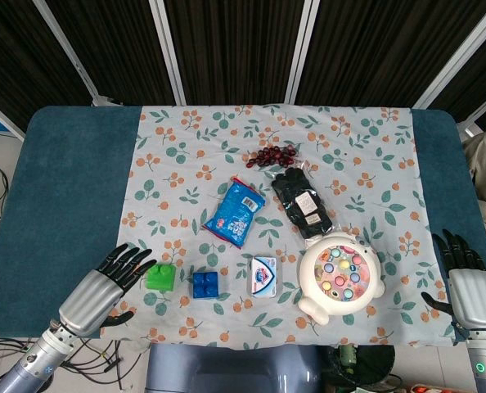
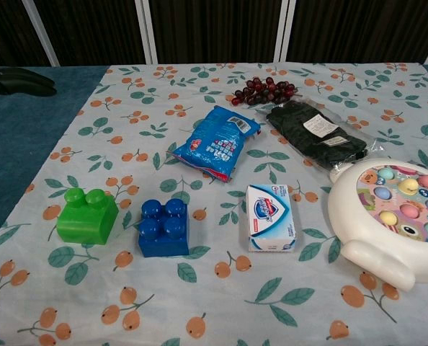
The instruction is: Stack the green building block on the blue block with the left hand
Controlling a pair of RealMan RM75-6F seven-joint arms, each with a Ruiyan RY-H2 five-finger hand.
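Observation:
The green block (image 1: 161, 277) (image 2: 88, 216) sits on the floral cloth near the front left, with two studs on top. Just to its right, a small gap away, stands the blue block (image 1: 205, 284) (image 2: 164, 228). My left hand (image 1: 108, 282) hovers to the left of the green block, fingers stretched out and apart with the tips close to the block, holding nothing. Its dark fingertips (image 2: 16, 81) show at the chest view's upper left edge. My right hand (image 1: 470, 286) stays at the table's right front edge, fingers spread and empty.
A white soap box (image 1: 264, 274) lies right of the blue block. A round white fishing toy (image 1: 339, 277) sits at the front right. Behind are a blue snack bag (image 1: 236, 212), a black packet (image 1: 302, 202) and dark grapes (image 1: 273, 155). The teal table (image 1: 63, 188) lies bare left of the cloth.

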